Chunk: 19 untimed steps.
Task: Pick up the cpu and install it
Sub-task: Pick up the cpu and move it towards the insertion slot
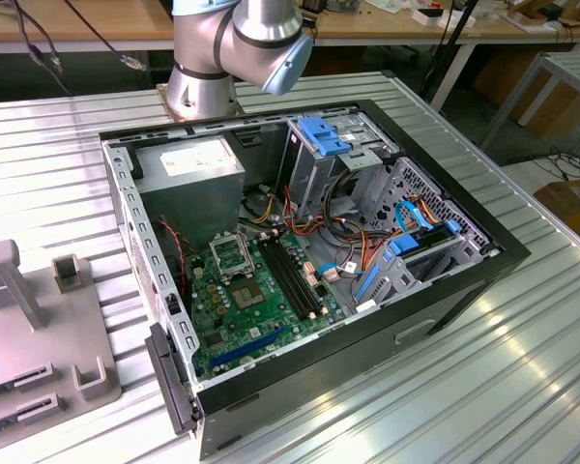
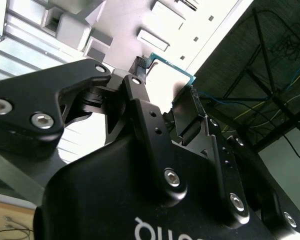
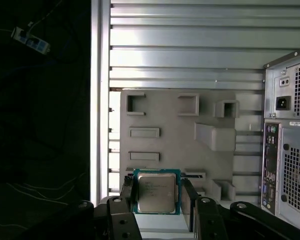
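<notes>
Ribbed table (image 3: 190, 55) behind cpu (image 3: 156, 192) in gripper (image 3: 157, 196)

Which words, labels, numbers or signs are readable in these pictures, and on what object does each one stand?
Nothing reads with certainty.
Print on the cpu, held in the gripper: not legible.
White letters on the gripper's body: cut off, not legible.
Label on the power supply: not legible.
Label strip on the computer case: not legible.

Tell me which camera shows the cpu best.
The first wrist view: the cpu faces the camera squarely, silver top plain, gripped in the hand. The second wrist view catches just its green edge and glare beyond the hand. The exterior view takes in the computer case.
</notes>
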{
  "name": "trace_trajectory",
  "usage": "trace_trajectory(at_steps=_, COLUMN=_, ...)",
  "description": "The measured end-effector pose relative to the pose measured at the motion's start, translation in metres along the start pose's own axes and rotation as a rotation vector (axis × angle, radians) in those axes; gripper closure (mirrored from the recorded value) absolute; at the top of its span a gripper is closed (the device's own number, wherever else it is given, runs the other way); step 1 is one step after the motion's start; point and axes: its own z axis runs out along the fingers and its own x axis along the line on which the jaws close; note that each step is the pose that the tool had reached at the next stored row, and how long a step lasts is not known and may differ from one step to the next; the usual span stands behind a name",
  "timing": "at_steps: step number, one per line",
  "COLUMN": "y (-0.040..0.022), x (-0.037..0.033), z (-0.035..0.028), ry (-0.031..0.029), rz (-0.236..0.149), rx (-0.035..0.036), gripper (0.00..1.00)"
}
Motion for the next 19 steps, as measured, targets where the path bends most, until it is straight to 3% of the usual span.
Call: trace_trajectory(at_steps=19, y=-0.0004, x=-0.0230, z=-0.0011, ry=0.0000, rz=0.000, rx=0.0000, gripper=0.53)
